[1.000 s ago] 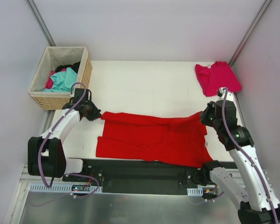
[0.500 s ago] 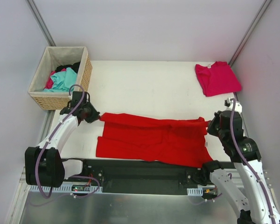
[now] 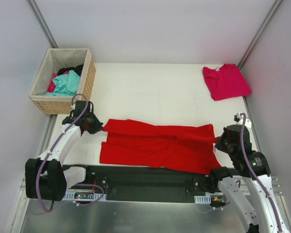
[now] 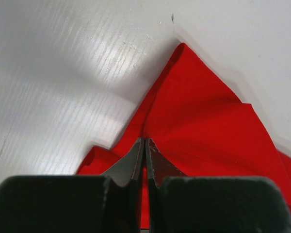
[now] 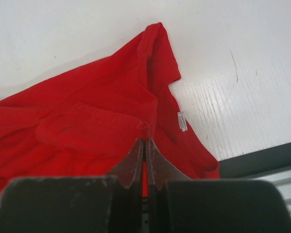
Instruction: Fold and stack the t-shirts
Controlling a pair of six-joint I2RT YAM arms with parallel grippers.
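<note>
A white worktop (image 3: 150, 92) is enclosed by pale walls, and a woven basket (image 3: 56, 104) of loose clothes is set just beyond the left gripper (image 3: 98, 126) on its outer side. The red t-shirt (image 3: 155, 145) is stretched lengthwise between the two grippers. The left gripper is clenched on a pinch of red cloth at its own end of the shirt's far edge. In the left wrist view its fingers are seen pressed together over a fold of red. The right gripper (image 3: 221, 141) is likewise clamped on the far edge at the opposite end, and a small white label (image 5: 181, 121) is visible on the cloth just ahead of its tips. The pink t-shirt (image 3: 225, 81), already folded, is laid well beyond the right gripper, near the far corner on that side.

Compared with a second ago, both grippers have been drawn back toward the arm bases, the right one more than the left. The shirt's far edge has been carried with them, so the red band is now narrower. This is judged to be a lengthwise fold under way, with the far edge being brought over the near part. The fold is not yet laid flat, and the stacking with the pink t-shirt is not yet done.
</note>
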